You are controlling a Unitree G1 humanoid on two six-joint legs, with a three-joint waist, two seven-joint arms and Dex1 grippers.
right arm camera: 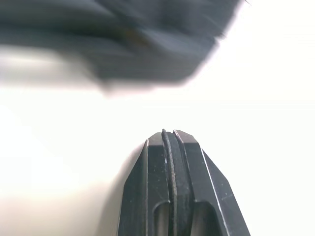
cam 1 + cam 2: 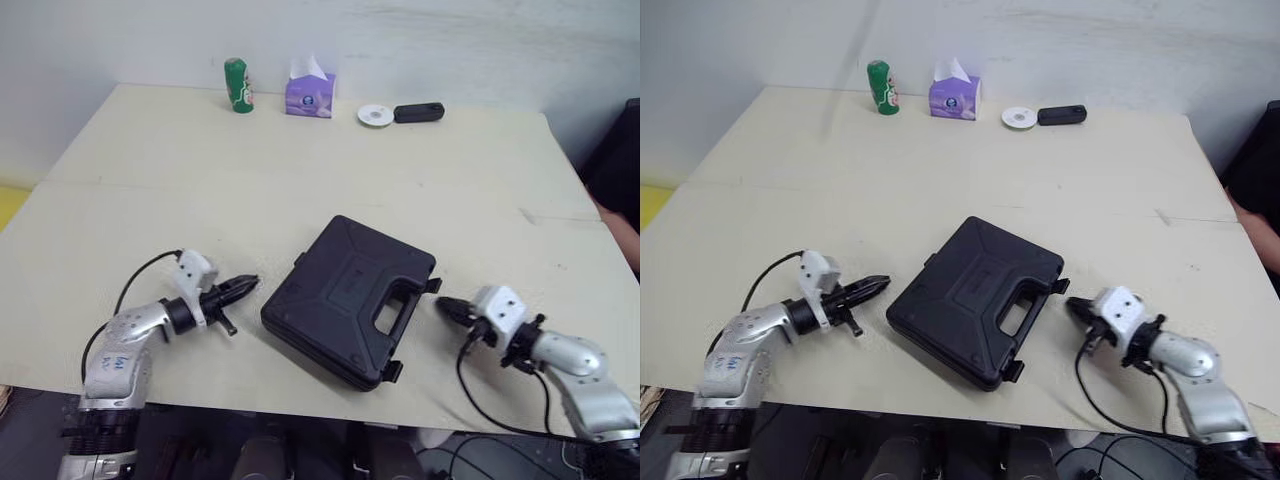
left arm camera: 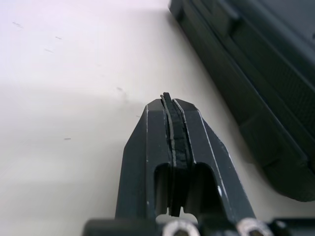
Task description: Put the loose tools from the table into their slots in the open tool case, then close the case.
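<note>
Though the task speaks of an open case, you are looking at a tool case [image 2: 350, 300] that lies shut and flat on the desk [image 2: 180, 200]. It sits near the middle of the front edge, turned at a slant to it. Its handle [image 2: 395, 312] faces the front right corner, with a latch [image 2: 391, 371] on either side of it.

Your left gripper [image 2: 252, 284] hangs low over the desk just beside the case's left side. Its two fingers [image 3: 189, 132] are pressed together with nothing between them. In the left wrist view the case's wall runs close past the fingertips but stays apart from them.

Your right gripper [image 2: 441, 305] sits low on the other side, pointing at the handle end and close to it. Its fingers [image 1: 184, 162] are likewise closed flat on each other and hold nothing. Whether the tips touch the case, you cannot tell.

A black cable [image 2: 135, 285] loops from the left wrist over the desk near the front left.

Along the far edge, well apart from the case and both arms, stand a green can [image 2: 237, 86] and a purple tissue box [image 2: 309, 97]. Next in the row lie a small white disc [image 2: 376, 115] and a black device [image 2: 419, 112], the last two just beside each other. The stretch of desk between that row and the case is bare, so nothing lies between either gripper and the case.
</note>
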